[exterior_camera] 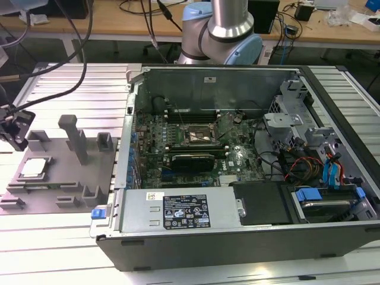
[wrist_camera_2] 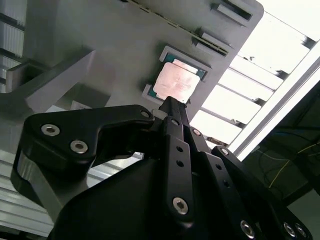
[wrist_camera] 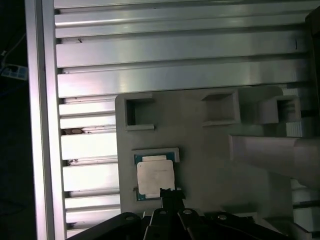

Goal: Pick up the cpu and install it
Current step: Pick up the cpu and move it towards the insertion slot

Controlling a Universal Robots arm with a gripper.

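Your jaws sit pressed together and empty, tips just short of the cpu (wrist_camera_2: 173,82), which lies flat in its pocket on the grey fixture plate (wrist_camera_2: 100,30) right ahead of them. Descend like that and the tips could strike the metal lid or nudge the chip askew. A crooked grasp then risks bent contacts at the socket (exterior_camera: 199,135), well away from the jaws.

The cpu (wrist_camera: 155,177) has a shiny metal top; the fixture plate (wrist_camera: 200,165) looks matt grey plastic.
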